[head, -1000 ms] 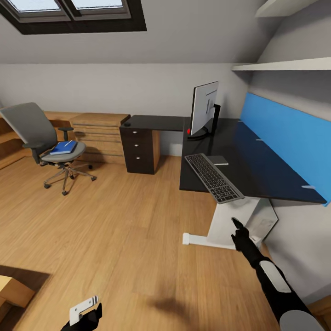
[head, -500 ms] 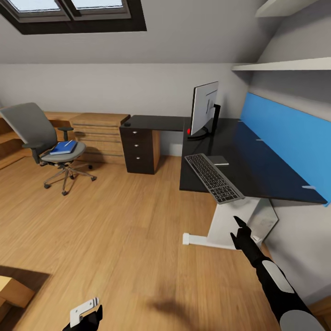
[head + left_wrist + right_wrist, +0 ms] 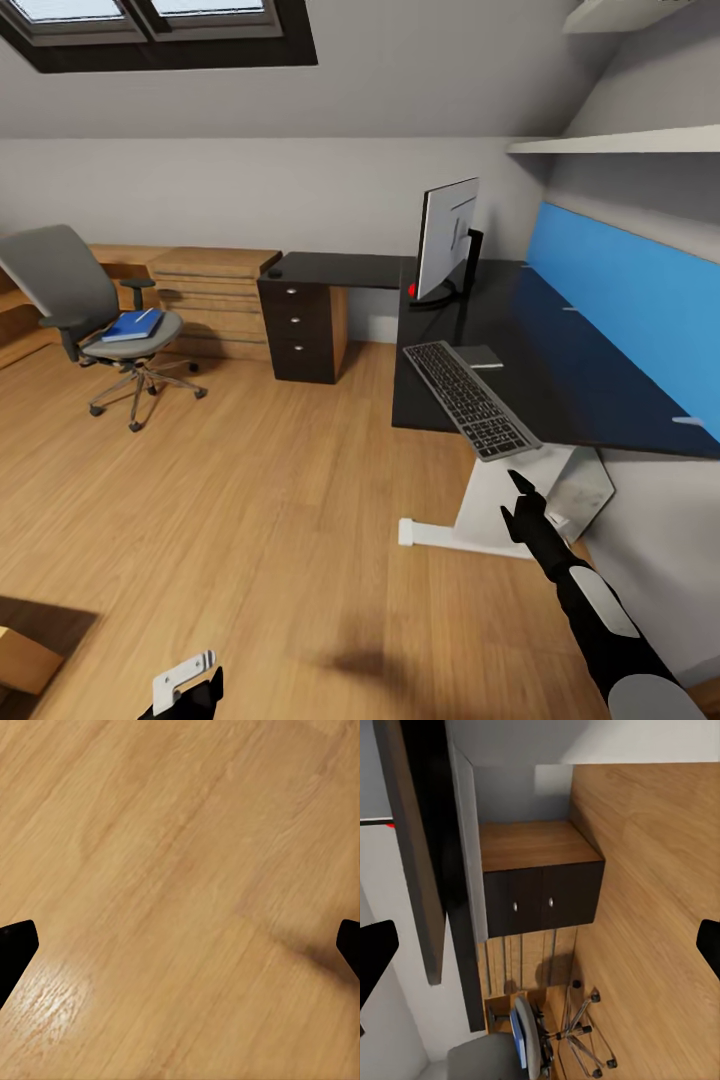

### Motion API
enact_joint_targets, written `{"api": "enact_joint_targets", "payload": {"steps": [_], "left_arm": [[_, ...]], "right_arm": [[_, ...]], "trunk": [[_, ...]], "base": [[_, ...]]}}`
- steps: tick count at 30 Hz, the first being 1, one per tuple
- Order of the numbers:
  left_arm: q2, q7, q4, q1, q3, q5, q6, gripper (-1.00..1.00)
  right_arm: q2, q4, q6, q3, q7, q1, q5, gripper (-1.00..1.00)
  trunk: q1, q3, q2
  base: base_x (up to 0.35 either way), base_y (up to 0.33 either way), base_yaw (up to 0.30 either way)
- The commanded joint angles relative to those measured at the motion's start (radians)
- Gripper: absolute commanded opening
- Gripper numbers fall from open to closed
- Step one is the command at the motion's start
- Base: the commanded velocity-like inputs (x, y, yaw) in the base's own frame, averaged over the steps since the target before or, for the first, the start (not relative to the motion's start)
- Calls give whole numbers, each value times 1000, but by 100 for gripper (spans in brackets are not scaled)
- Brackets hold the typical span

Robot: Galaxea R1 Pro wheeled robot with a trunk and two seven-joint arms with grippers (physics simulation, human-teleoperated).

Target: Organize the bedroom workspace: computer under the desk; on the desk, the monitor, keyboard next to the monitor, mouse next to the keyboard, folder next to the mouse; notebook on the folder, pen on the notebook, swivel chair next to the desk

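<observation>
Keyboard (image 3: 470,398): it overhangs the desk (image 3: 560,350) front edge, near your right gripper (image 3: 520,497); a clumsy nudge could tip it off.
Claws: both spread, holding nothing; left gripper (image 3: 190,680) low over floor.
Folder (image 3: 132,324): on swivel chair (image 3: 85,310) seat, far away.

Keyboard (image 3: 470,398) before monitor (image 3: 446,240) on desk (image 3: 560,370); swivel chair (image 3: 95,318) far left.

We look along the right end effector (image 3: 540,945); its two black fingertips (image 3: 375,945) sit wide apart. At ten o'clock, the desk (image 3: 435,832) edge. Centre: dark drawer unit (image 3: 544,900) on wood floor (image 3: 652,870). At six o'clock, the swivel chair (image 3: 540,1042) carrying the blue folder (image 3: 518,1035).
</observation>
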Motion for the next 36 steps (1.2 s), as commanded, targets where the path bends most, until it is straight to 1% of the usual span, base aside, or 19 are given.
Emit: {"api": "enact_joint_targets", "payload": {"steps": [1,10,26,32,36], "left_arm": [[0,4,-1,0,-1,7,4,100],[1,7,1,0,-2,7,3,100],[1,8,5,0,-1,10,3,100],[2,8,8,0,0,10,2,100],[3,11,9,0,1,11,3,100]], "right_arm": [[0,0,7,-2,1,-1,-8,100],[-1,0,7,-2,1,-1,-6,100],[-1,0,7,-2,1,-1,-5,100],[-1,1,7,-2,1,-1,-4,100],[-1,0,7,-2,1,-1,-4,100]], "trunk": [[0,-1,0],[-35,27,63],[-35,27,63],[-35,27,63],[-35,27,63]], "base": [[20,0,0],[6,0,0],[3,0,0],[222,64,0],[102,24,0]]}}
